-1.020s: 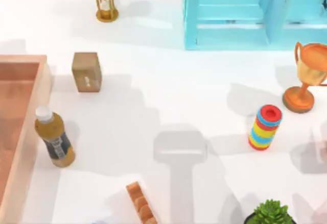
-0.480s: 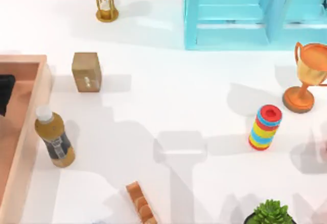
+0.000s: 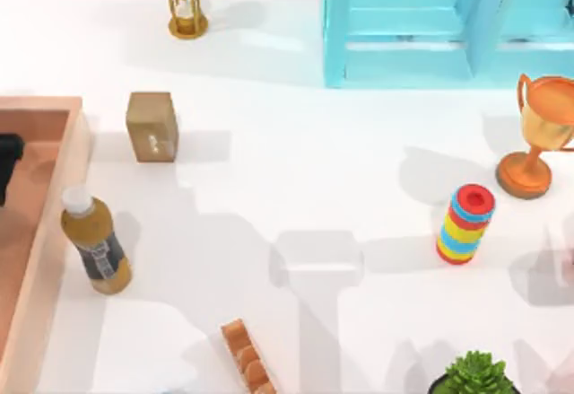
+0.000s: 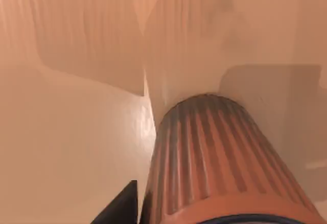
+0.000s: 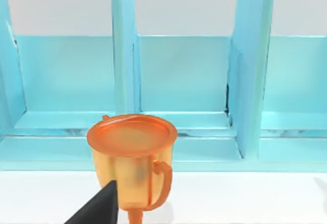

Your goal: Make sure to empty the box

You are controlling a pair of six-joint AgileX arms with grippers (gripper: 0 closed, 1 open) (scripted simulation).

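Note:
The box [image 3: 56,232] lies at the table's left edge, with pale peach walls and a terracotta floor [image 4: 66,147]. A dark part of my left gripper [image 3: 7,165] hangs over its inside, near the far end. In the left wrist view a ribbed orange cylinder [image 4: 219,157] stands very close to the camera, over the box floor, with the dark tip of the left gripper [image 4: 122,208] right beside it. A brown bottle [image 3: 94,243] with a white cap stands on the table just outside the box's right wall. My right gripper [image 5: 99,208] faces the orange trophy [image 5: 134,155].
On the table stand a small tan carton [image 3: 152,126], an hourglass [image 3: 185,1], a turquoise shelf [image 3: 448,21], an orange trophy [image 3: 538,134], a striped ring stack [image 3: 465,224], a green plant [image 3: 475,376] and a brown segmented block [image 3: 247,358].
A dark part of my left gripper came into the top view over the box, then drew back a little toward the left edge. Nothing on the table has moved.

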